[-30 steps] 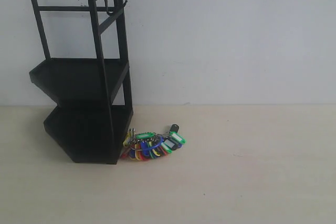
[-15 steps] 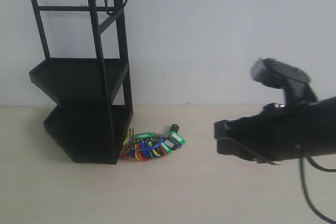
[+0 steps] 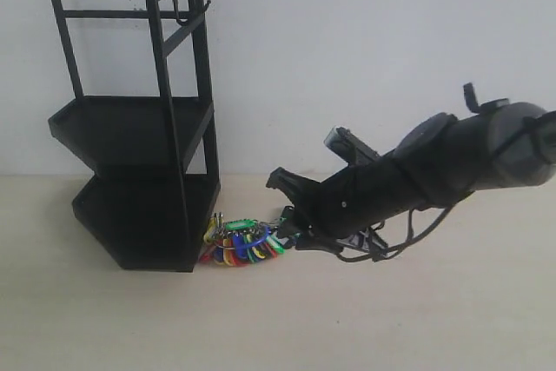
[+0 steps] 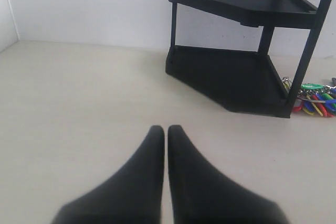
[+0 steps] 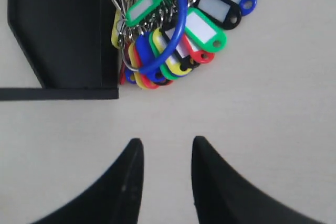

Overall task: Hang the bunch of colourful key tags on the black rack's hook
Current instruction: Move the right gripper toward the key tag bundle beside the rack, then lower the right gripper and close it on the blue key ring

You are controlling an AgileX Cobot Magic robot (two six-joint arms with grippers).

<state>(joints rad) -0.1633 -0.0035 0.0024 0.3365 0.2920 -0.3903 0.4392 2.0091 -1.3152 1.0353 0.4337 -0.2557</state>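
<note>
The colourful key tag bunch [image 3: 248,242] lies on the table against the front right corner of the black rack [image 3: 130,128]. In the right wrist view the key tag bunch [image 5: 178,30] shows its blue-sleeved loop [image 5: 170,40] lying on top of the tags. My right gripper [image 3: 285,213] hovers just right of the bunch, open and empty. In its own view the right gripper [image 5: 167,142] has only bare table between its jaws, a short way from the tags. The hook [image 3: 181,16] sticks out from the rack's top rail, empty. My left gripper [image 4: 165,128] is shut, well above the table, away from the rack [image 4: 236,77].
A white wall stands right behind the rack. The rack's lower tray [image 5: 63,24] borders the bunch on one side. In the left wrist view the bunch [image 4: 315,98] peeks out beside the rack's leg.
My right arm came in from the right and swung left and down until its gripper reached the key tag bunch. The bunch and the rack have not moved.
</note>
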